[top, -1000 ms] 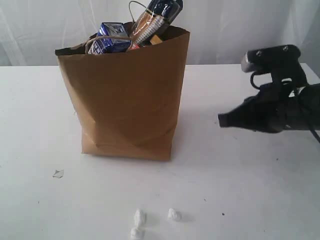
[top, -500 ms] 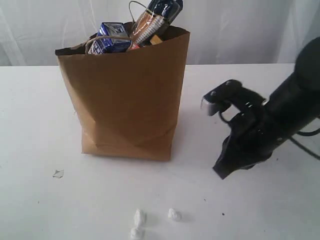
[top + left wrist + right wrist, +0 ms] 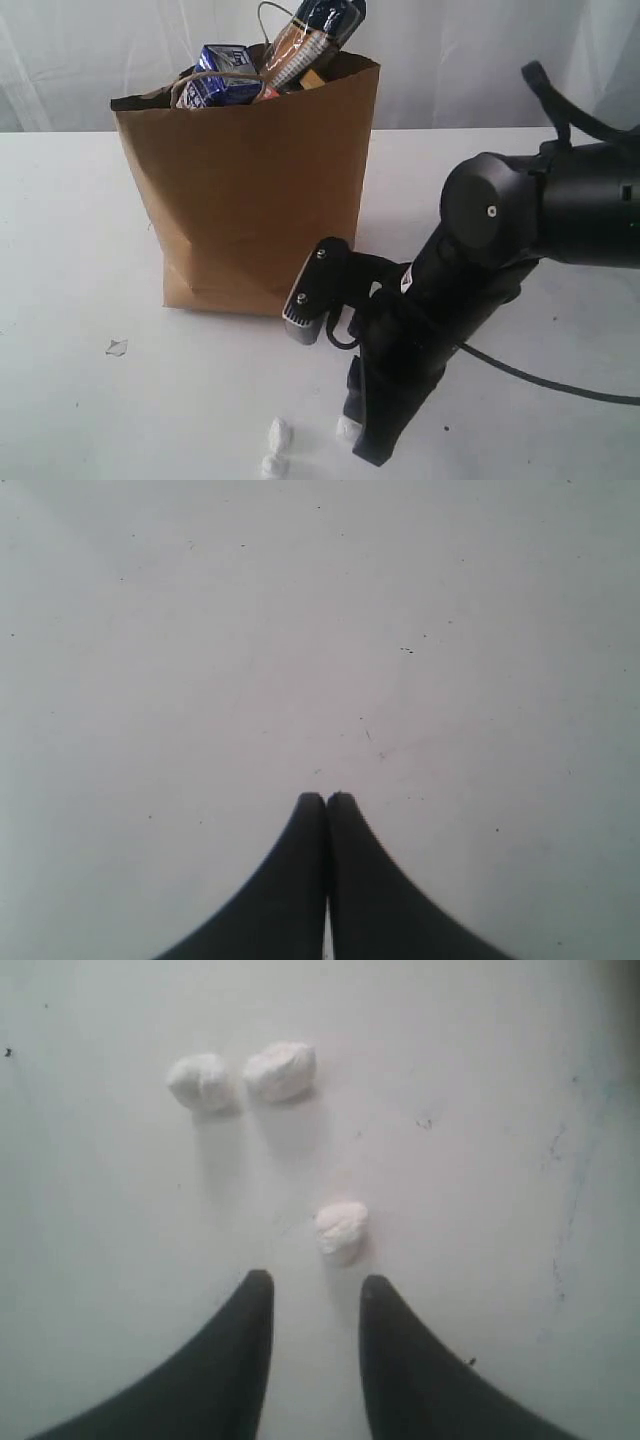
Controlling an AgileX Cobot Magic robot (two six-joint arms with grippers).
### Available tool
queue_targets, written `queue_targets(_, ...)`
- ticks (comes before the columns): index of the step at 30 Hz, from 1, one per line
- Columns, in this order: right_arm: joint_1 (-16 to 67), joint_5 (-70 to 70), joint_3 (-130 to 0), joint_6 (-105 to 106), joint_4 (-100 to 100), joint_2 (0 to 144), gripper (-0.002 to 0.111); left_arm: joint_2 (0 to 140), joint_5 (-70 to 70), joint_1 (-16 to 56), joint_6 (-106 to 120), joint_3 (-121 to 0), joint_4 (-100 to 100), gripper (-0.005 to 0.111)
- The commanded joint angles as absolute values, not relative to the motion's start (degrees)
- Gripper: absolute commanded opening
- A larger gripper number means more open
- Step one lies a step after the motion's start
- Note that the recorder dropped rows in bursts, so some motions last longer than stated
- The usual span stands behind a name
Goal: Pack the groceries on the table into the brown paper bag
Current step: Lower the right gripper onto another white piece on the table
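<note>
The brown paper bag stands upright at the back of the white table. A blue-white carton and the spaghetti packet stick out of the bag's top; other groceries are hidden. My right gripper points down at the table's front, to the right of the bag's base. In the right wrist view that gripper is open and empty, with a small white lump just beyond its fingertips. My left gripper is shut over bare table and holds nothing.
Two more white lumps lie beyond the nearest one; in the exterior view the lumps sit at the front edge. A small pale scrap lies front left. White curtains hang behind.
My right arm has swung from the right side to the front centre and dropped toward the white lumps. Its jaws have parted. The bag has not moved.
</note>
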State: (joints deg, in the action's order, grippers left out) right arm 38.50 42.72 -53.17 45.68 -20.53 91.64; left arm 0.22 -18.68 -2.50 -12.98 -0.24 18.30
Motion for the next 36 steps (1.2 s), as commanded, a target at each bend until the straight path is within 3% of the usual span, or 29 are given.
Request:
queue_targets(1, 38.91, 39.33, -53.56, 46.65, -20.93, 93.37, 0.036, 0.0, -18.87, -2.0, -13.18, 0.0, 18.17, 0.0)
queue_targets(25, 38.9, 34.9, -53.56, 50.88, -23.94, 102.45, 0.034, 0.0, -18.87, -2.0, -13.18, 0.0, 18.17, 0.0)
queue_targets(31, 38.9, 34.57, -53.56, 50.78, -25.63, 102.84, 0.023, 0.0, -18.87, -2.0, -13.18, 0.0, 18.17, 0.0)
queue_targets(36, 38.9, 34.57, -53.56, 50.78, -25.63, 102.84, 0.005, 0.0, -18.87, -2.0, -13.18, 0.0, 18.17, 0.0)
